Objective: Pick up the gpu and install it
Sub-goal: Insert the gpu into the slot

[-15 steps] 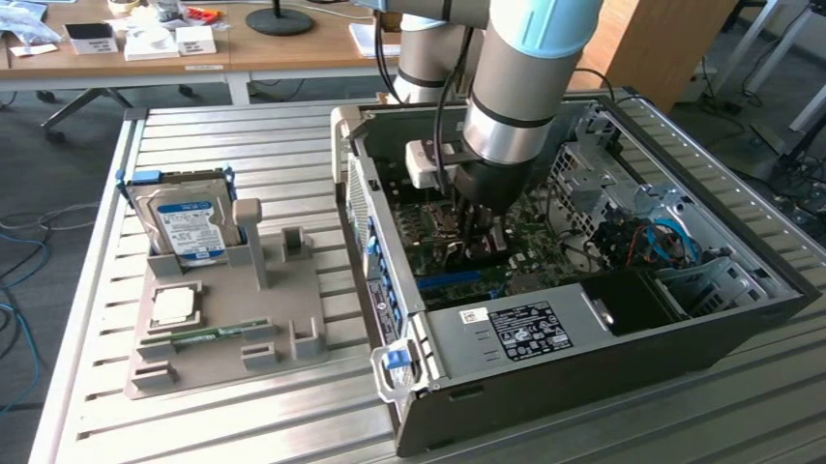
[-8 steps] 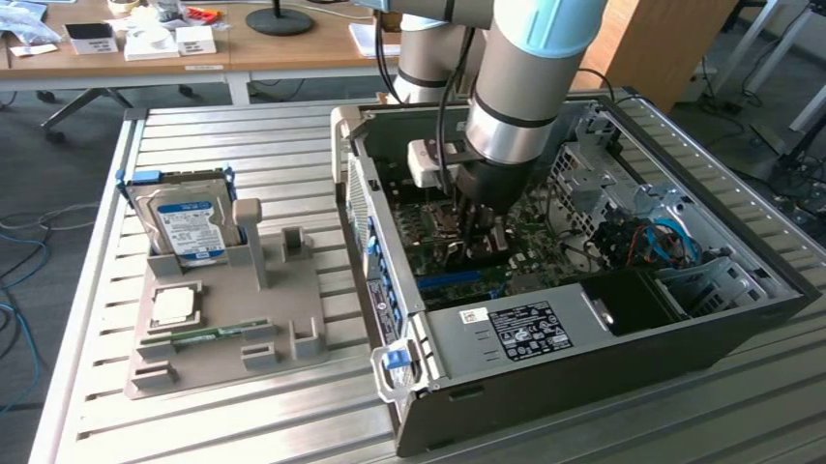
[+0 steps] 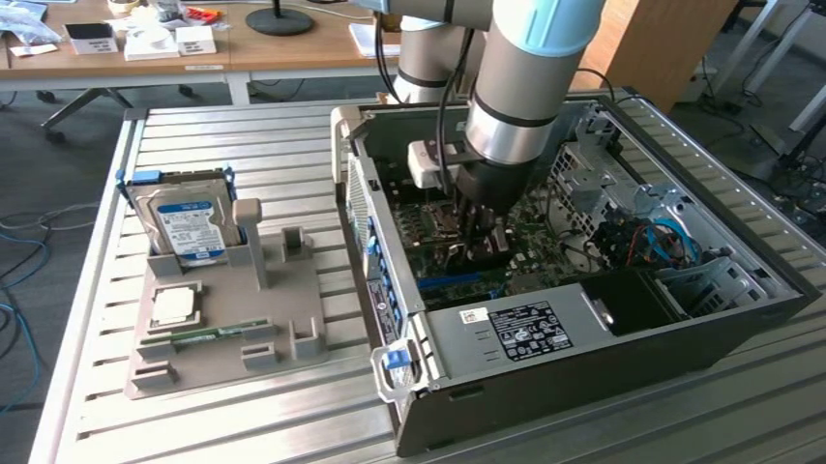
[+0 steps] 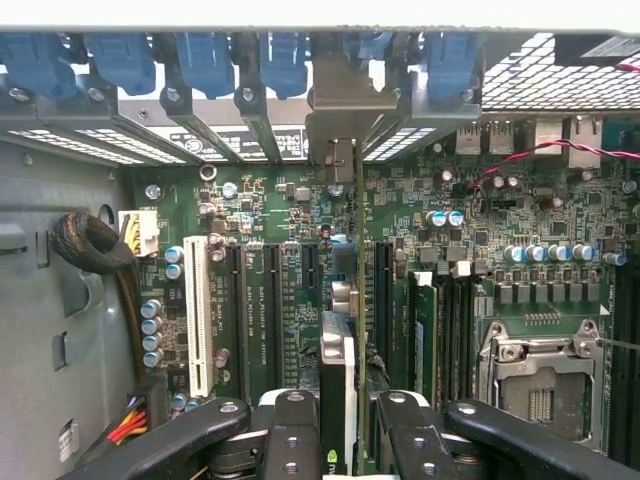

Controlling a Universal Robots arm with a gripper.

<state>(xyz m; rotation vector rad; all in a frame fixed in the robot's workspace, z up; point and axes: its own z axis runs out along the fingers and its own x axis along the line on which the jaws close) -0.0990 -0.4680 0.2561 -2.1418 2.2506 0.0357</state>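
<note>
My gripper (image 4: 345, 442) is down inside the open computer case (image 3: 722, 319), shut on the gpu (image 4: 340, 360). The wrist view has the card edge-on: a thin green board with a silver part, standing upright between my two black fingers (image 4: 290, 435). Its silver end bracket (image 4: 345, 110) reaches the rear slot openings beside the blue latches. The card stands over the motherboard (image 4: 500, 210), in line with the black expansion slots (image 4: 272, 300). Whether it sits fully in a slot I cannot tell. In the exterior view my gripper (image 3: 481, 232) is low over the board, near the case's rear wall.
A white slot (image 4: 197, 315) and the empty CPU socket (image 4: 540, 385) flank the card. The power supply (image 3: 516, 331) fills the case's near corner. On the exterior view's left, a grey fixture (image 3: 278, 290) holds a blue-labelled hard drive (image 3: 191, 227), a CPU (image 3: 174, 306) and a RAM stick (image 3: 213, 334).
</note>
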